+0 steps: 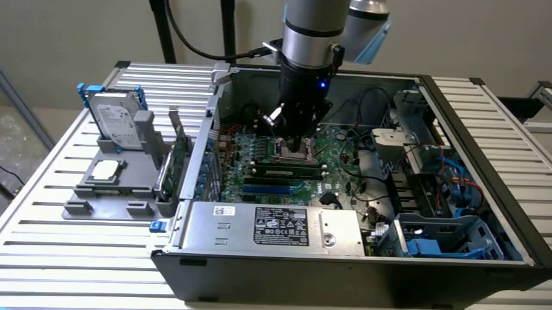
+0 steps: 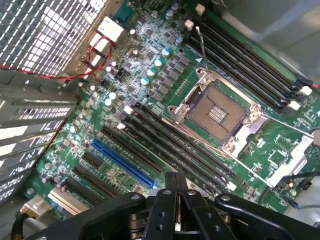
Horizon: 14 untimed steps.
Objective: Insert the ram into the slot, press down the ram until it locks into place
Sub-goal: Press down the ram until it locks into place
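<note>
Here the empty claw (image 2: 176, 192) is pinched closed above a long, narrow black slot (image 2: 172, 150) with white end clips.

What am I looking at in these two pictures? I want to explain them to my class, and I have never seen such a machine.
A robot arm reaches down into an open computer case lying on a slatted table. One picture is taken from outside the arm; the other from a camera on its wrist. The gripper has its fingers shut, holding nothing visible, above the green motherboard. On it are long black memory slots, a blue slot and a square silver processor socket. A hard drive stands beside the case.
</note>
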Tool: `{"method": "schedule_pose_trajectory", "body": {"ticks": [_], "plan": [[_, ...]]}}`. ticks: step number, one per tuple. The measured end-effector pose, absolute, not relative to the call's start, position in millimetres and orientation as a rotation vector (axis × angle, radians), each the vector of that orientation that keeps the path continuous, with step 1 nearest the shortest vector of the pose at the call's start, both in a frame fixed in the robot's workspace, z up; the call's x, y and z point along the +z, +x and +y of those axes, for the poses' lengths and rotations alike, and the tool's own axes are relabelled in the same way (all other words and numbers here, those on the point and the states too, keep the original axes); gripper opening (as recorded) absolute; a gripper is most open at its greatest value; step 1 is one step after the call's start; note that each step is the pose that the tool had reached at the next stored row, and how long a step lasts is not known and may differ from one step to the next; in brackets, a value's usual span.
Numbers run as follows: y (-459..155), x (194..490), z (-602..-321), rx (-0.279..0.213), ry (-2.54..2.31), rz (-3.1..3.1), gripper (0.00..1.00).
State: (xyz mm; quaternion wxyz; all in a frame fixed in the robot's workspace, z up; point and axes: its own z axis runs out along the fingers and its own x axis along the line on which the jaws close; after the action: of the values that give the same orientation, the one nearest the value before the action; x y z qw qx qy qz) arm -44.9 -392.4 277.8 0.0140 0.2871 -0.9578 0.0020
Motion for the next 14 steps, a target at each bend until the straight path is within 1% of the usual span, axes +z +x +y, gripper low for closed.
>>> {"method": "schedule_pose_trajectory", "body": {"ticks": [14], "plan": [[-44.9,278.4,-392.4,0.003,0.572,-3.06,0.11]]}}
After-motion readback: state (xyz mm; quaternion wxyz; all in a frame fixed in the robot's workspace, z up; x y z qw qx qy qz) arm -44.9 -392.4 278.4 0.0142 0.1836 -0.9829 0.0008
